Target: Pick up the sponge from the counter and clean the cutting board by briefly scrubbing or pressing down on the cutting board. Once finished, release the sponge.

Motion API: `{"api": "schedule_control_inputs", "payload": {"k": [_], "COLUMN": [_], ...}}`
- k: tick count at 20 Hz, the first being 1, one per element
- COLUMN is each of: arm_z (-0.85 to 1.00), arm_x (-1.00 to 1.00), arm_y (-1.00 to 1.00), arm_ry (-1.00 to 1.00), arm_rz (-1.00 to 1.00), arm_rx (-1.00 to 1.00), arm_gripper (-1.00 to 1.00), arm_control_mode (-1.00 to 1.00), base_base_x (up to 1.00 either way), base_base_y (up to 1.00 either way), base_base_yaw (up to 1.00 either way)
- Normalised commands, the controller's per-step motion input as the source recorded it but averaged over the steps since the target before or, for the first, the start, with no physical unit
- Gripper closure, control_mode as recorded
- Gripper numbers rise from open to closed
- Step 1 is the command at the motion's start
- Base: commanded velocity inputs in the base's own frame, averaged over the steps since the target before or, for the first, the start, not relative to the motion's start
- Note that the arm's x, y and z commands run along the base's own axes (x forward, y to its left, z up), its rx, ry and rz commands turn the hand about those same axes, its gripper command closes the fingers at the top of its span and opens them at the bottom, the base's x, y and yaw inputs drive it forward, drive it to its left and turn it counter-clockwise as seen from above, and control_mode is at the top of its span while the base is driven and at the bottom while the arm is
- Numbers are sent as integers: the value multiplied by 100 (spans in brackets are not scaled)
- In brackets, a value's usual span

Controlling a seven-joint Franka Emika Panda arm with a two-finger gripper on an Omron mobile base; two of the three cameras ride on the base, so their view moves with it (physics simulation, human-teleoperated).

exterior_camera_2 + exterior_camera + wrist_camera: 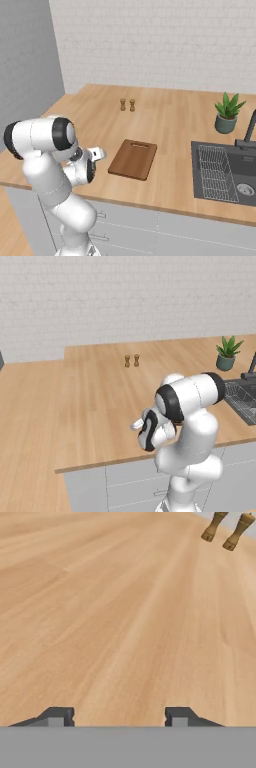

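Note:
The dark reddish-brown cutting board [133, 159] lies flat on the light wood counter [165, 120], with its slot handle at the far end. My gripper [120, 717] hovers over bare counter [125, 612] to the left of the board, near the front edge. Its two dark fingertips [60, 716] stand apart with nothing between them, so it is open. The hand [92, 155] sits a short way left of the board's near corner. In the left base view my arm [187, 401] covers the board. The sponge is out of view.
Two small brown shakers [127, 104] stand at the back of the counter, ahead of the hand [225, 532]. A potted plant [227, 114] and a dark sink [225, 172] with a faucet [248, 130] lie to the right. A grey wall [25, 75] is on the left.

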Motion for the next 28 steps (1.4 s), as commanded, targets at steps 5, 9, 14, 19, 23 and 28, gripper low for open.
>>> {"api": "schedule_control_inputs", "payload": {"k": [5,9,14,19,23,28], "arm_z": [-68,-72,-85,-79,-61,-66], "arm_x": [0,0,0,30,41,61], "arm_y": [-11,-2,0,12,16,35], "arm_ry": [-5,-2,0,4,15,38], "arm_rz": [3,1,0,0,0,-7], "arm_rx": [5,4,5,0,0,0], "arm_gripper": [100,100,100,-100,-100,-100], "arm_control_mode": [-100,-100,-100,-100,-100,-100], "base_base_x": [0,0,0,0,0,0], "base_base_y": [0,0,0,0,0,0], "base_base_yaw": [0,0,0,0,0,0]}}
